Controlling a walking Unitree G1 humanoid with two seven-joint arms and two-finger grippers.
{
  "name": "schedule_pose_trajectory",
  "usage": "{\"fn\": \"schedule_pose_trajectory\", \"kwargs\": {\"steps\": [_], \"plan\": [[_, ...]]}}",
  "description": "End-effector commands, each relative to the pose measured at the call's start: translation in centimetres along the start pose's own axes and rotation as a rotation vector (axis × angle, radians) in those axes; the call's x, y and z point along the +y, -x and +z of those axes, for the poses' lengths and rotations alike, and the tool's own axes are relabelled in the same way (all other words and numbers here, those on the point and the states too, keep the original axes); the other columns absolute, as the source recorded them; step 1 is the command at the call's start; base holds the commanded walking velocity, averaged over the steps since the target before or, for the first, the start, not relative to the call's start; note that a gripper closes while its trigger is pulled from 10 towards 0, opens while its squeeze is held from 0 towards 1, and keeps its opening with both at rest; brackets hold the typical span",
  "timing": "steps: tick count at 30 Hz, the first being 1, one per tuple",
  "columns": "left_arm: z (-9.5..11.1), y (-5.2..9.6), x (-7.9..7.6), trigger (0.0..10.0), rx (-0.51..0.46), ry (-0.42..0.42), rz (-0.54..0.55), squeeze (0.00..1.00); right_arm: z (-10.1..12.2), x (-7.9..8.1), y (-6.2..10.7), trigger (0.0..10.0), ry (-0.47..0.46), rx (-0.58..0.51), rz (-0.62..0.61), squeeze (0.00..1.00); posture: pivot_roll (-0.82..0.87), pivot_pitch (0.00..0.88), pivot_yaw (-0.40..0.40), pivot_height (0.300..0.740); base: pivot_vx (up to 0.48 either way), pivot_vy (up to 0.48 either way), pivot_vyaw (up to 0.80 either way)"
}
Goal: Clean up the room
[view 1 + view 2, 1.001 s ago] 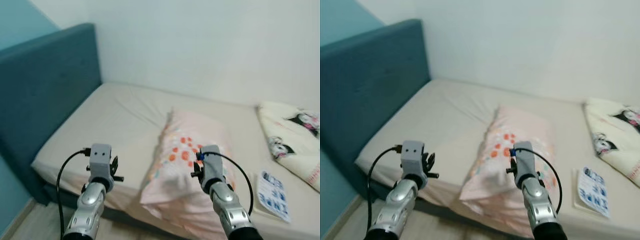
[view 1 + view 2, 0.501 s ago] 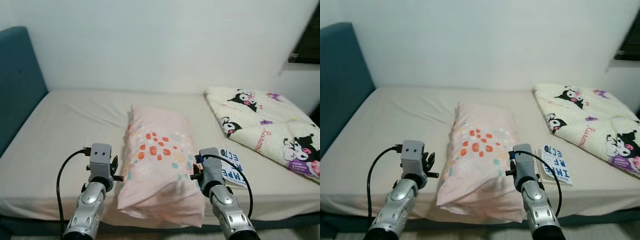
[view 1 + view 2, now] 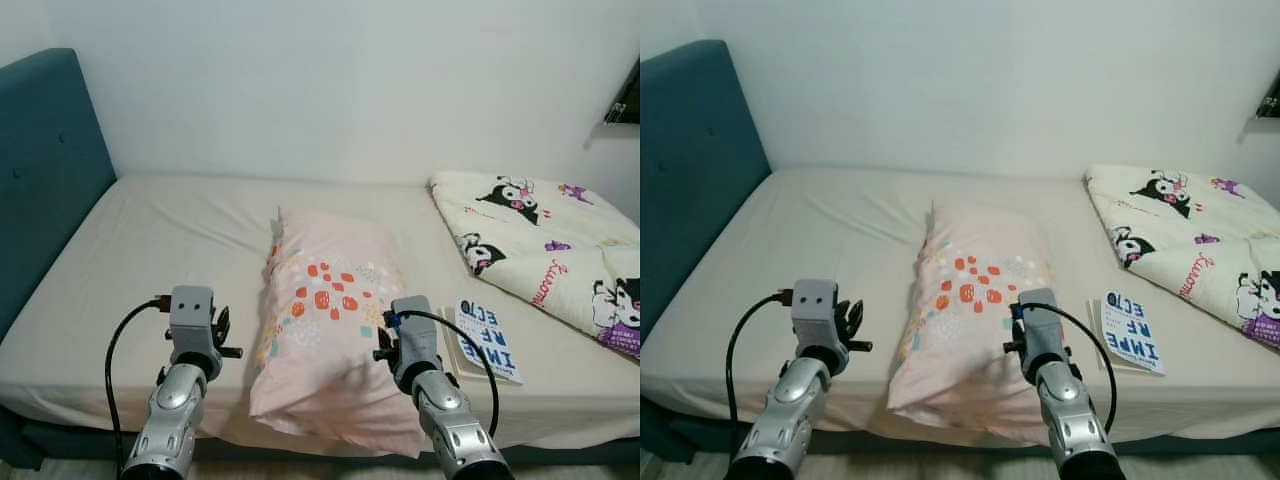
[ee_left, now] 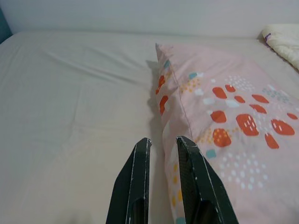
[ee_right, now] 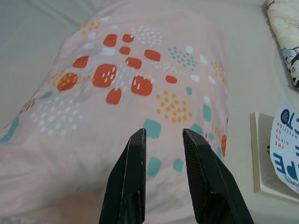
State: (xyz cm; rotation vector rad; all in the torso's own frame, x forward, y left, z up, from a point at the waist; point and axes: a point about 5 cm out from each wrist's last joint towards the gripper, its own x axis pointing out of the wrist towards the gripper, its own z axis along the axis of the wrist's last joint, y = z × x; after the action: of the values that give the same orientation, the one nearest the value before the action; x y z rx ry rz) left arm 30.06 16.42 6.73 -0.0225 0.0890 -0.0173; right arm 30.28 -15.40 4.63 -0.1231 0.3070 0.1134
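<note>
The pillow (image 3: 330, 320), pale pink with red, orange and teal spots, lies lengthwise on the bed (image 3: 160, 260), its near end overhanging the front edge of the mattress. It sits between the two end effectors and reaches ahead of both.

The right end effector (image 5: 161, 140) is held above the near right part of the pillow. Its two black fingers (image 5: 132, 177) are slightly apart with a narrow gap and grip nothing; the patterned fabric shows through the gap. The right arm's wrist housing (image 3: 412, 340) appears over the pillow's right edge in the head views.

The left end effector (image 4: 162, 145) is held just beside the pillow's left edge, over the beige sheet. Its fingers (image 4: 135, 182) are also slightly apart and empty; one finger lines up with the pillow's seam, the other is over bare sheet. There is no contact with the pillow.

Outboard of the right end effector, a book (image 3: 487, 340) with a white and blue cover lies flat on the bed, near the pillow but not touching it. Further to that side, a cream blanket (image 3: 545, 240) printed with black and white cartoon figures is spread over the mattress. Outboard of the left end effector stands a teal upholstered headboard (image 3: 50, 170). A plain white wall (image 3: 330, 80) runs behind the bed.
</note>
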Motion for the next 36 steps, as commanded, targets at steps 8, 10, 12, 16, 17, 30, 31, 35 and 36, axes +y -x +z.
{"fn": "schedule_pose_trajectory", "kwargs": {"steps": [8,10,12,16,17,30,31,35,36], "plan": [[0.3,0.0,0.1,10.0,-0.022,0.003,-0.011,0.00,0.3,-0.1,-0.1,10.0,0.001,-0.015,0.000,0.00,0.02,0.000,-0.057,0.740,0.304,0.000,0.00],[0.3,-0.1,0.1,10.0,-0.022,0.001,-0.012,0.00,0.3,-0.1,-0.1,10.0,0.000,-0.014,0.000,0.00,0.02,0.000,-0.055,0.740,0.262,0.000,0.00],[0.3,-0.1,0.1,10.0,-0.027,-0.002,-0.011,0.00,0.2,-0.1,-0.1,10.0,0.001,-0.013,0.000,0.00,0.02,0.000,-0.055,0.740,0.120,0.000,0.00],[0.4,-0.1,0.0,10.0,-0.035,-0.006,-0.022,0.00,0.2,-0.1,-0.1,10.0,-0.001,-0.009,-0.003,0.00,0.02,0.000,-0.050,0.740,0.000,0.000,0.00],[0.4,-0.1,0.0,10.0,-0.035,-0.006,-0.022,0.00,0.2,-0.1,-0.1,10.0,-0.001,-0.009,-0.003,0.00,0.02,0.000,-0.050,0.740,0.000,0.000,0.00],[0.8,-0.5,-0.6,10.0,-0.050,-0.022,-0.065,0.00,0.1,-0.6,0.0,10.0,-0.016,-0.010,-0.065,0.00,0.01,0.000,-0.039,0.740,0.000,0.000,0.00],[0.9,-0.6,-0.6,10.0,-0.051,-0.022,-0.065,0.00,0.1,-0.9,0.0,10.0,-0.014,-0.007,-0.083,0.00,0.01,0.000,-0.039,0.740,0.000,0.000,0.00],[0.9,-0.7,-0.7,10.0,-0.051,-0.020,-0.065,0.00,-0.1,-1.2,0.0,10.0,-0.030,0.009,-0.101,0.00,0.01,0.000,-0.040,0.740,0.000,0.000,0.00],[0.9,-0.7,-0.7,10.0,-0.048,-0.019,-0.067,0.00,-0.1,-1.3,0.0,10.0,-0.039,0.011,-0.107,0.00,0.01,0.000,-0.040,0.735,0.000,0.000,0.00]]}}
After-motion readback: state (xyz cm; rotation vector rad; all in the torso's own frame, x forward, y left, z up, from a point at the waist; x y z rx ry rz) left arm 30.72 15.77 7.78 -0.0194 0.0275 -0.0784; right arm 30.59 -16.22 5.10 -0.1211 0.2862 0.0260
